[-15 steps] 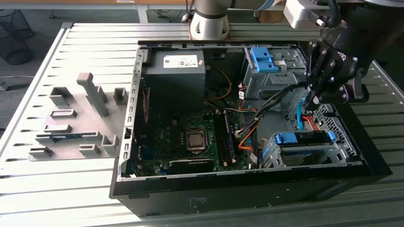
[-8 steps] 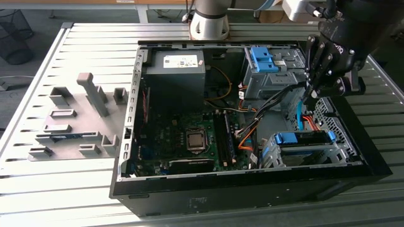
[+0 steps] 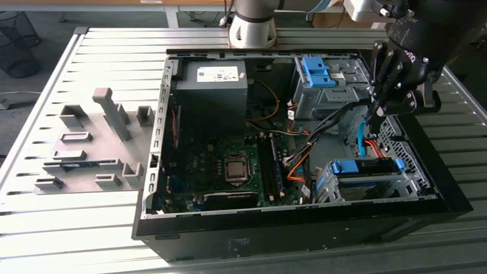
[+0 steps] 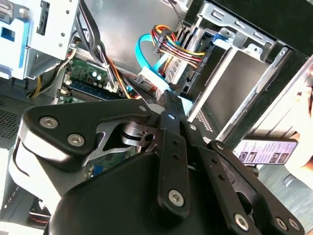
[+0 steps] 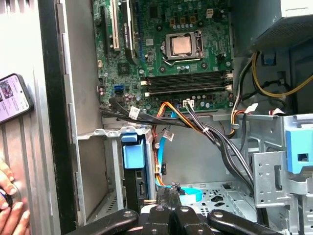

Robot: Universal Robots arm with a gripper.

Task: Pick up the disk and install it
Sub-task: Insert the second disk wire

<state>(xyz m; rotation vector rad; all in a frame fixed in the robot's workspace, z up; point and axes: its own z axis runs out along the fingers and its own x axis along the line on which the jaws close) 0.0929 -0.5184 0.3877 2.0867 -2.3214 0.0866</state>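
While my arm hangs over the far right corner of the open computer case [image 3: 304,228], the slatted bench [image 3: 76,240] carries, at the exterior view's left, a grey fixture tray [image 3: 84,154] of upright holders just beside the case's wall. Inside the case, the grey power-supply box [image 3: 213,85] sits at the far edge, with the green motherboard [image 3: 228,165] nearer the camera. Orange and black cables [image 3: 304,162] run between the board and the drive cages. Farther right, the disk [image 3: 369,182] lies in the metal cage at the case's near right corner, its blue carrier frame facing up; the first wrist view shows that frame [image 5: 133,155] seated between the cage walls. A bare blue bracket [image 3: 316,71] tops the cage at the far edge. My gripper [image 3: 380,105] hovers between the two cages, close to a light-blue cable [image 3: 361,134]; whether it is clenched or released I cannot tell. In the first wrist view, a person's hand [image 5: 10,205] rests outside the case near a phone [image 5: 12,98].
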